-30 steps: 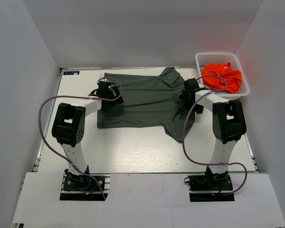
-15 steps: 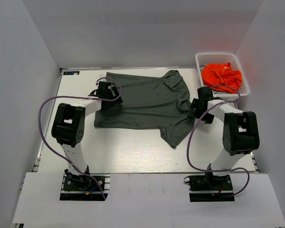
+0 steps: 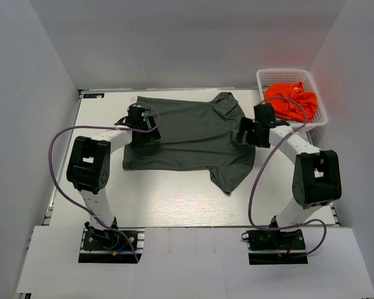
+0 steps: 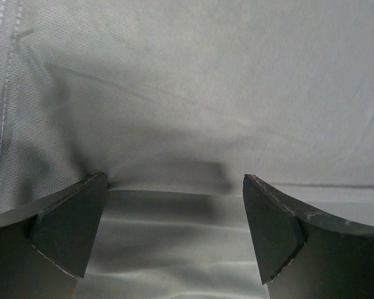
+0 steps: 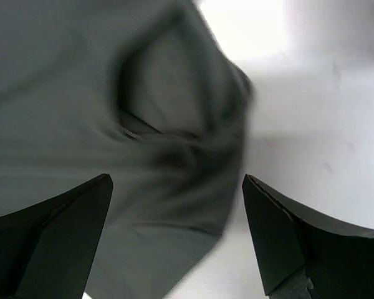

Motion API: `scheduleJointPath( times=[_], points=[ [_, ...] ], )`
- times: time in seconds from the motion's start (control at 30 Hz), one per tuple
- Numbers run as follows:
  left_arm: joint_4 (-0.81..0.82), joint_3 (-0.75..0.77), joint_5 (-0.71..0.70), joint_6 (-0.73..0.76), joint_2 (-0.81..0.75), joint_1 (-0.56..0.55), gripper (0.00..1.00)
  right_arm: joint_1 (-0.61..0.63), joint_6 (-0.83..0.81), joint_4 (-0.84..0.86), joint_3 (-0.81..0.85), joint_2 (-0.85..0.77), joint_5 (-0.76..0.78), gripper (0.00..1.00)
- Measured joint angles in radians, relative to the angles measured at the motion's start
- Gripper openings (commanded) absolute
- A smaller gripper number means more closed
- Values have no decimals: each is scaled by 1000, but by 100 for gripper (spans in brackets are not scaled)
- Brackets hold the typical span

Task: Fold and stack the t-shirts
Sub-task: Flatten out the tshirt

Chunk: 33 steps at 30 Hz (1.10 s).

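Top external, olive-grey t-shirt (image 3: 187, 134) laid flat, left jaws and right jaws spread

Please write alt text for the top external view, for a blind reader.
A dark grey t-shirt lies spread on a white table; the left tool is over its left edge and the right tool over its right edge, both open. An orange t-shirt sits crumpled in a white basket, far right.

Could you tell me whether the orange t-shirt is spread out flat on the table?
No, the orange t-shirt sits crumpled inside the white basket, and only the olive-grey t-shirt lies spread out.
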Motion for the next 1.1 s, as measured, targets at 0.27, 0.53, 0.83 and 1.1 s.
scheduleJointPath(
  times=[0.27, 0.53, 0.83, 1.1],
  points=[
    [-69, 108, 14, 47, 1, 5, 100, 65, -11, 6, 348, 248, 45, 90],
    [-80, 316, 3, 80, 146, 16, 100, 58, -41, -31, 462, 437, 74, 90],
    [-110, 509, -48, 104, 350, 18, 100, 52, -75, -65, 576, 536, 143, 90],
    [-135, 571, -116, 108, 390, 18, 100, 53, -91, -68, 789, 693, 279, 90]
  ],
)
